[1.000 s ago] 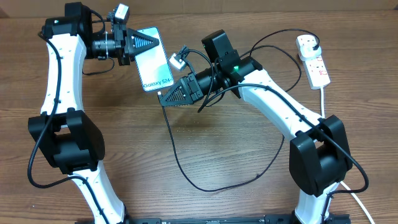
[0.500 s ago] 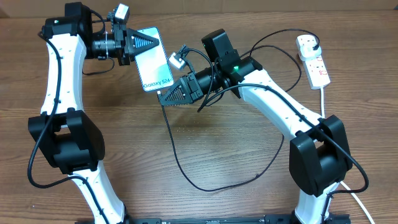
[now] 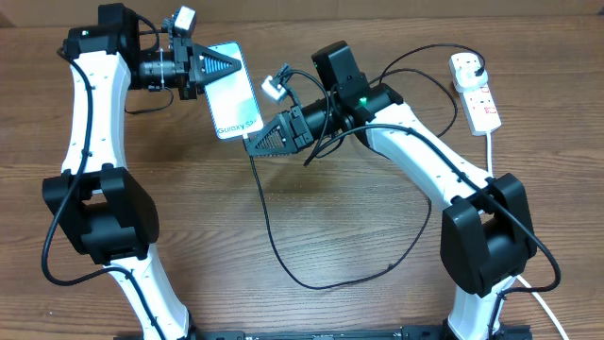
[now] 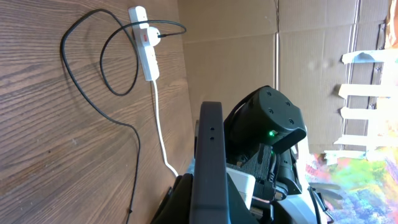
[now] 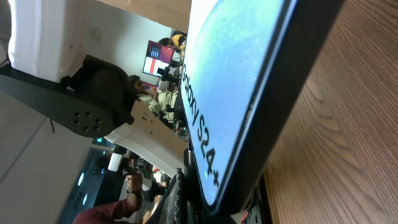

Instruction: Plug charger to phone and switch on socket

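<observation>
The right end effector (image 3: 257, 144), pinching the cable (image 3: 274, 247) near its tip, has shifted slightly up-right at the lower edge of the phone (image 3: 234, 93). The left end effector (image 3: 226, 64) clamps the phone above the desk (image 3: 359, 312). Insertion looks imminent; the power strip (image 3: 479, 94) awaits switching.

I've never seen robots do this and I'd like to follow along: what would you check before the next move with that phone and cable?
1. Phone gripped by the left fingers, lifted off the table: ok.
2. Charger cable shut in the right fingers, right at the phone's lower edge: ok.
3. Connector tip lined up with or seated in the phone's port: cannot tell, it is hidden in every view.
4. Cable slack: ok, a loose loop lies on the table.
5. White plug head sitting in the socket: ok.
6. Socket switch turned on: cannot tell, too small to read.
</observation>
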You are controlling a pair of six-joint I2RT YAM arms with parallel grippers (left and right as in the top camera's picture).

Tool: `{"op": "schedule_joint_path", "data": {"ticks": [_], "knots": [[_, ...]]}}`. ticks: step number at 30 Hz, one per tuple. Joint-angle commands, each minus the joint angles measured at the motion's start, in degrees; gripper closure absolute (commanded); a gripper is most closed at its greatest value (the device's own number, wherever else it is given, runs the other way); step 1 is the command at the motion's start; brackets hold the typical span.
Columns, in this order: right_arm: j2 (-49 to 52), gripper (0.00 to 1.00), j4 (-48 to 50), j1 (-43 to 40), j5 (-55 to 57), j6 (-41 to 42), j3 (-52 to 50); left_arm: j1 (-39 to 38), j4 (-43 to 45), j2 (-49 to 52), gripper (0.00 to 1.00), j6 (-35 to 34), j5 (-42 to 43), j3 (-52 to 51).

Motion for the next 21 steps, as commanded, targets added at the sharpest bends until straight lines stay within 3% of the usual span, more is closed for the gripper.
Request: {"op": "schedule_joint_path", "data": {"ticks": [1, 21], "knots": [[0.5, 0.96, 0.4, -0.3, -0.9, 0.0, 0.0, -0.4, -0.1, 0.0, 0.96, 1.1, 3.3, 1.0], [0.5, 0.96, 0.4, 0.2, -0.7, 0.3, 0.0, -0.4, 0.0, 0.0, 0.96, 1.1, 5.4, 1.0]]}}
